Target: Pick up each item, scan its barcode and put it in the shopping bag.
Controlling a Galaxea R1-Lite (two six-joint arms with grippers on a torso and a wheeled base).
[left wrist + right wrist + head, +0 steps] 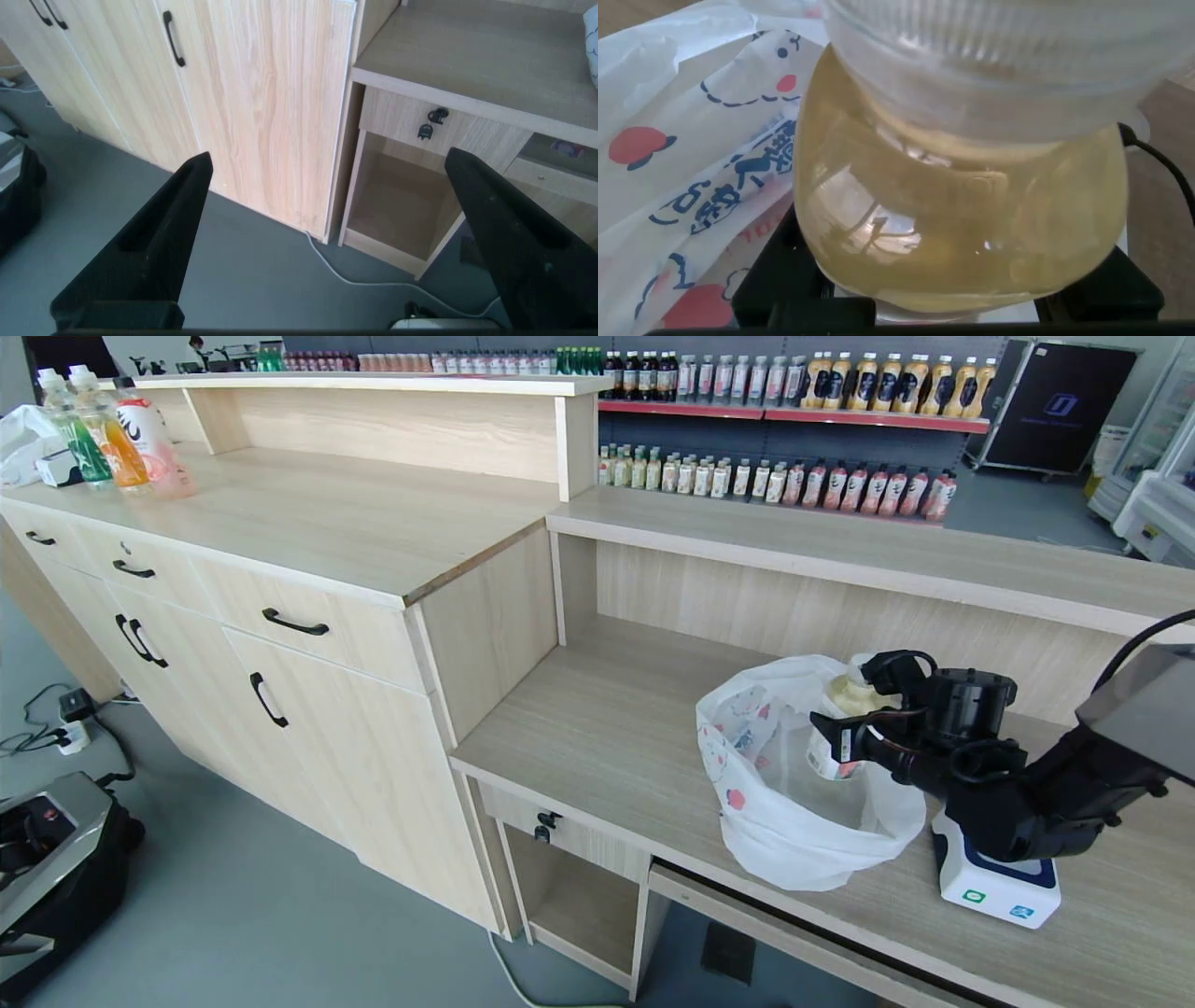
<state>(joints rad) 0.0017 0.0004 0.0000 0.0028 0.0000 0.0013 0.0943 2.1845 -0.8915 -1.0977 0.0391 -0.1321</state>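
Head view showed the right gripper [857, 705] clamped on a bottle [829, 758] just above the open shopping bag [794, 831], seemingly poised to lower it inside.

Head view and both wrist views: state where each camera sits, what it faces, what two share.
Head view: on the head, looking forward and down at the counter; right gripper holds a bottle at the shopping bag.
Left wrist view: on the left wrist, facing floor and cabinet; left gripper open.
Right wrist view: on the right wrist, close on the bottle.
Shared: head and right wrist views show bottle and shopping bag.
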